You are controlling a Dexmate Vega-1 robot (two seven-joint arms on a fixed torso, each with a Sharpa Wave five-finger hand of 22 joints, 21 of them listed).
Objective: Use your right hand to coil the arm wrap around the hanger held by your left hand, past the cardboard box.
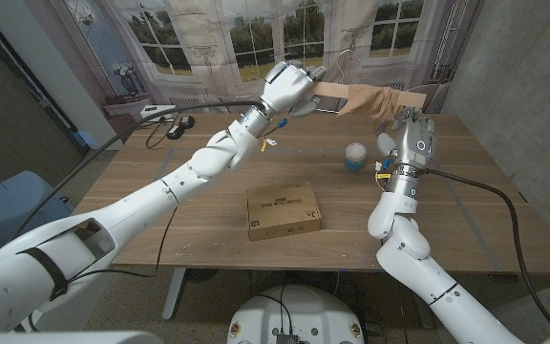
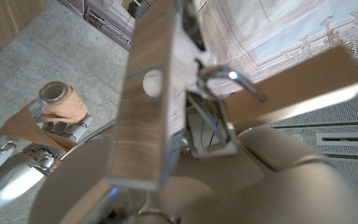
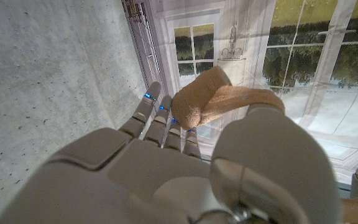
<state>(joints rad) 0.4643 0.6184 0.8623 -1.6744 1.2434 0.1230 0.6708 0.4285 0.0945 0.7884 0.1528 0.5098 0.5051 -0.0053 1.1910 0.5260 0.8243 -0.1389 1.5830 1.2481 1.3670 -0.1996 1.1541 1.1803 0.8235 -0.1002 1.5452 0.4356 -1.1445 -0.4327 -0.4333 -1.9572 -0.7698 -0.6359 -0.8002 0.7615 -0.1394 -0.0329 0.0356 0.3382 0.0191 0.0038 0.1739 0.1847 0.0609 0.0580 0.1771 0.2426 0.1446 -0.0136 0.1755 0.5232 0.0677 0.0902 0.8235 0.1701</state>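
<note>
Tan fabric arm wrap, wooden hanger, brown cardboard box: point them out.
Tan fabric arm wrap (image 1: 369, 99), head view, draped middle.
Wooden hanger (image 1: 330, 90), head view, bare bar.
Brown cardboard box (image 1: 282, 210), head view, top face.

Staged test room, most likely a robotics lab: wooden counter (image 1: 208, 220) on a bare concrete floor (image 1: 175, 287), grey concrete wall (image 1: 518, 67) beside the counter, printed backdrop (image 1: 218, 38) of windows and panelled walls hung behind the counter, black cables (image 1: 146, 129) trailing across the counter.

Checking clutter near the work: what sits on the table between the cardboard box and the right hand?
In the head view, a white ball on a blue base stands on the table between the cardboard box and the right hand.
</note>
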